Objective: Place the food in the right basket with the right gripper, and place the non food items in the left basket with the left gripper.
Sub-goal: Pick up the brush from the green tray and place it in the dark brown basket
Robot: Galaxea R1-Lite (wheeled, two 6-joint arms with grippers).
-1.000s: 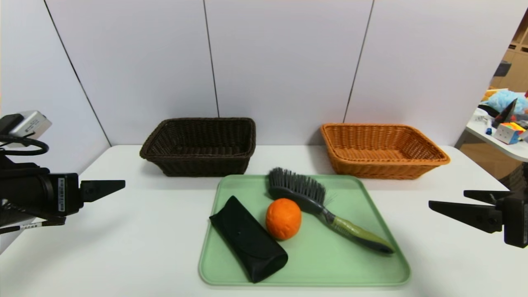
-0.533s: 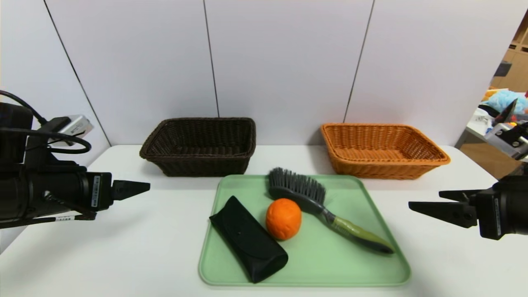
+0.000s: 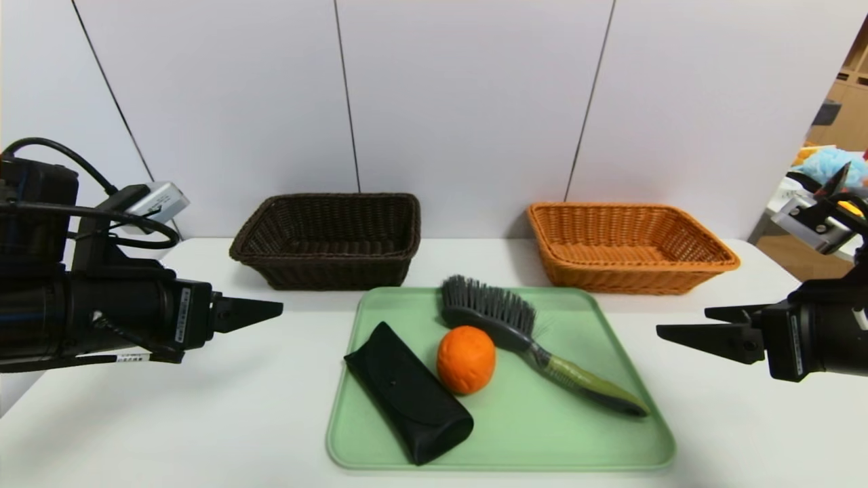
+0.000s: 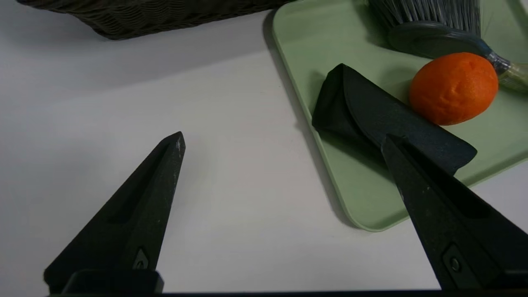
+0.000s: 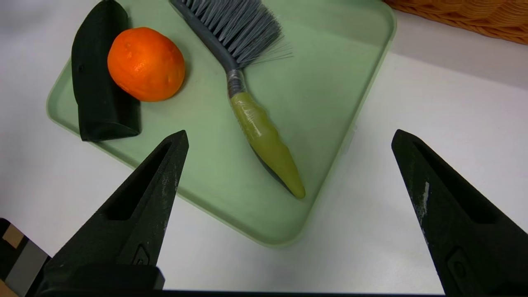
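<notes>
On a light green tray [image 3: 630, 447] lie a round orange fruit [image 3: 465, 359] [image 4: 453, 87] [image 5: 145, 63], a grey bristle brush with a green-and-black handle [image 3: 525, 335] [image 5: 247, 82], and a black flap case [image 3: 407, 393] [image 4: 383, 117] [image 5: 97, 82]. The dark brown basket [image 3: 329, 238] and the orange-tan basket [image 3: 627, 245] stand empty behind the tray. My left gripper [image 3: 271, 312] [image 4: 282, 138] hovers open over the table left of the tray, holding nothing. To the tray's right, my right gripper [image 3: 681, 324] [image 5: 288, 136] also stands open and empty.
The white table [image 3: 203, 407] ends at a grey panel wall behind the baskets. A second table with toys [image 3: 831, 203] shows at the far right, beyond the right arm.
Both arms have moved inward toward the tray, the left gripper to the right and the right gripper to the left. The objects on the tray have not moved.
</notes>
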